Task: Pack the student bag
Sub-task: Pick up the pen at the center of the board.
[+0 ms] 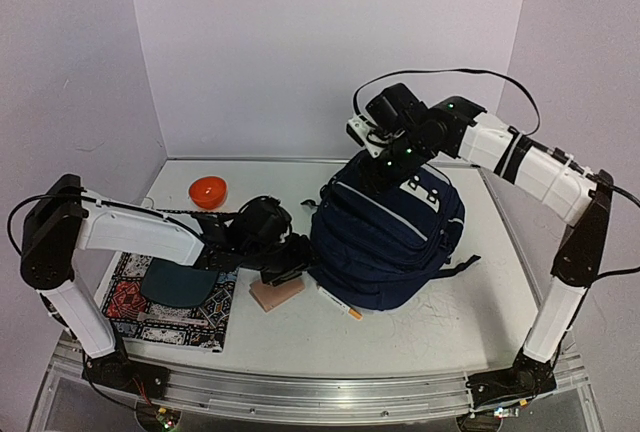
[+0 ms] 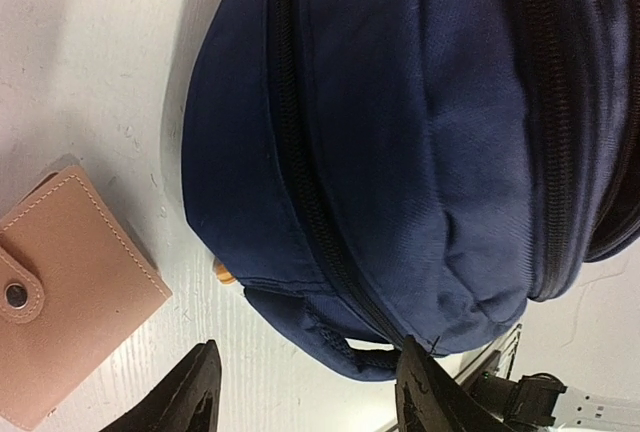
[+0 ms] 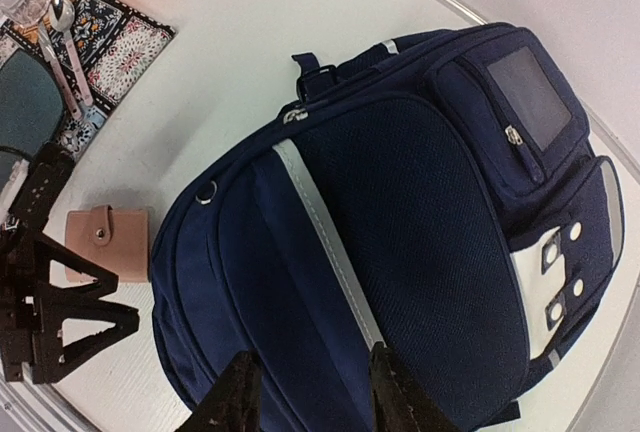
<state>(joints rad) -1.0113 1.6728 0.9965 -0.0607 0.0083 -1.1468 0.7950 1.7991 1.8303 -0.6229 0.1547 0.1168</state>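
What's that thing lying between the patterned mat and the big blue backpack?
A tan snap-button wallet lies between the mat and the backpack; the left wrist view shows it best.

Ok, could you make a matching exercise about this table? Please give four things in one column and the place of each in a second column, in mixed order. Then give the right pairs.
Things
1. large navy-blue fabric backpack
2. small round orange bowl
3. tan leather wallet with a snap
4. patterned cloth placemat

Places
A. under a dark plate, near corner on the left arm's side
B. on the bare table, beyond the placemat
C. in the middle of the table
D. flat on the table, just beside the backpack

Pairs: 1-C, 2-B, 3-D, 4-A
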